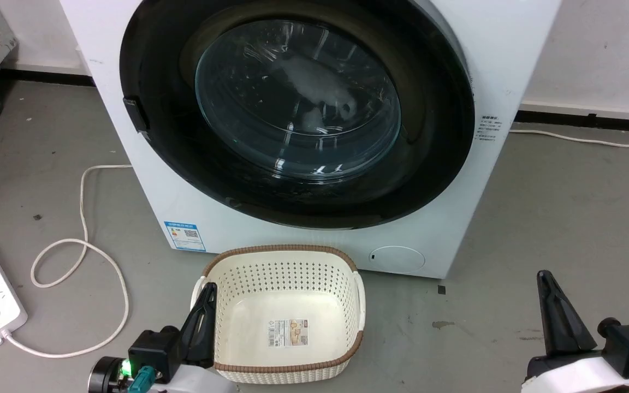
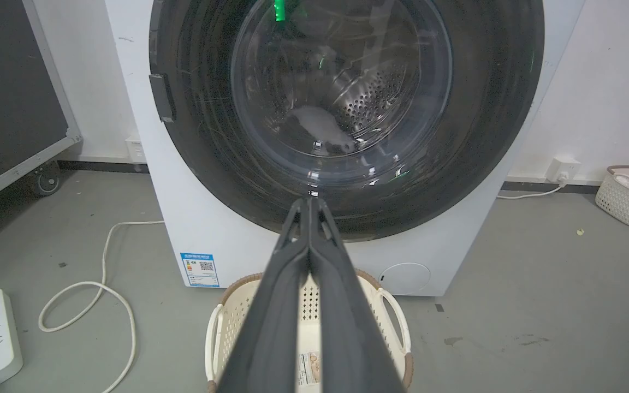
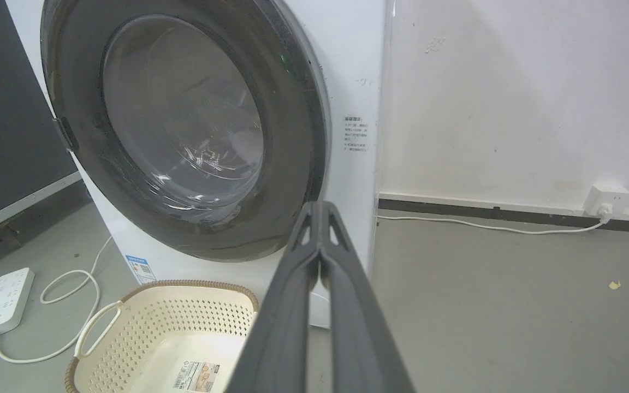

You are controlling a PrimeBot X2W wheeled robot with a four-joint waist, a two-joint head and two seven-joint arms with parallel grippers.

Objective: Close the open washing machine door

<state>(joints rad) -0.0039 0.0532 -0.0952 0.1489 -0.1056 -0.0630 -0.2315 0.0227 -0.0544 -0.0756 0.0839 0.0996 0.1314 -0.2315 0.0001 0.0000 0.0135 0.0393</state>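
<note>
- washing machine door [image 1: 298, 103]: seen seated flush in the washing machine [image 1: 511, 49] front.
- left gripper [image 1: 211, 289]: fingers pressed together, nothing held.
- right gripper [image 1: 545, 278]: fingers pressed together, nothing held.

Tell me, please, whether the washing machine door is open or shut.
Shut: the washing machine door sits flush against the white washing machine, and the drum is seen through its glass. Whether it latched, I cannot tell.

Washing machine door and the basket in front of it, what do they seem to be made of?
The washing machine door: glossy black rim, likely plastic, with sheen and fine scratches; clear centre, glass or clear plastic, reflecting light with the drum visible through it. The basket: cream matte plastic, by its moulded holes; brown woven-look rim.
</note>
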